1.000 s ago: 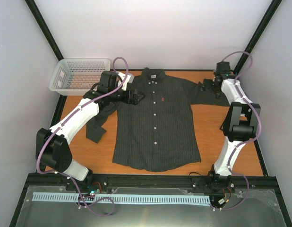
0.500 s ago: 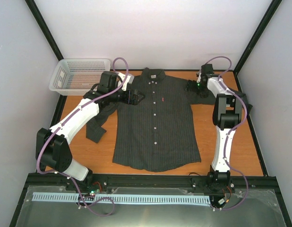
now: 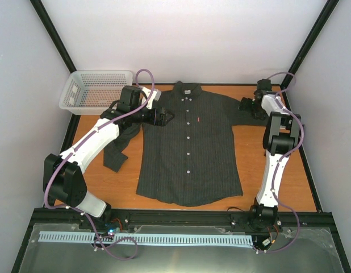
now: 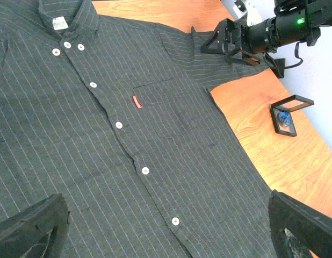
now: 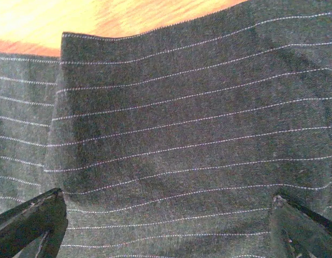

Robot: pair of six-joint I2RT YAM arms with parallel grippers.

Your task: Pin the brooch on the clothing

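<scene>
The clothing (image 3: 189,148), a dark pinstriped shirt with white buttons and a small red chest tag (image 4: 136,101), lies flat, front up, on the wooden table. My left gripper (image 3: 164,117) hovers open over the shirt's shoulder; in the left wrist view its jaws (image 4: 166,236) stand wide above the button row. At the shirt's other sleeve is my right gripper (image 3: 245,105), also open, its jaws (image 5: 166,236) spread just above the sleeve fabric (image 5: 182,134). A small open black case (image 4: 287,115) with something blue inside lies on the table beside that sleeve; I cannot tell whether this is the brooch.
A white mesh basket (image 3: 96,89) stands at the back left corner. One sleeve (image 3: 116,153) trails off under the left arm. Bare wood (image 3: 252,165) shows right of the shirt, and black frame rails edge the table.
The right arm swung its gripper left toward the collar, then back right to the sleeve, with its elbow folding differently. The left arm has stayed put, and the shirt has shifted slightly right.
</scene>
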